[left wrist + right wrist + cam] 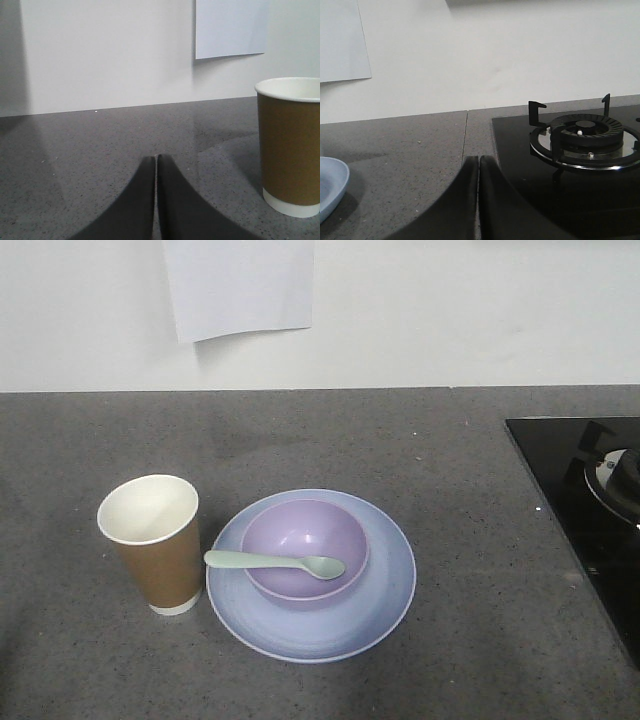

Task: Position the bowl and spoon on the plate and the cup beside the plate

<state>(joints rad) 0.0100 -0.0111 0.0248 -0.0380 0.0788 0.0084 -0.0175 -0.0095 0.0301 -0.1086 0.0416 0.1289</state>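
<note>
In the front view the lavender bowl [303, 548] sits on the pale blue plate [390, 590]. The mint spoon [272, 562] lies across the bowl's left rim, head to the right. The brown paper cup [153, 543] stands upright just left of the plate. Neither gripper shows in the front view. My left gripper [156, 159] is shut with nothing in it, low over the counter, with the cup [289, 145] to its right. My right gripper [478, 159] is shut and empty too, and the plate's edge [331, 187] shows at far left.
A black glass hob [590, 500] with a gas burner [585, 135] occupies the counter's right side, close to the right gripper. A white sheet of paper [240, 285] hangs on the white wall behind the grey counter [450, 450].
</note>
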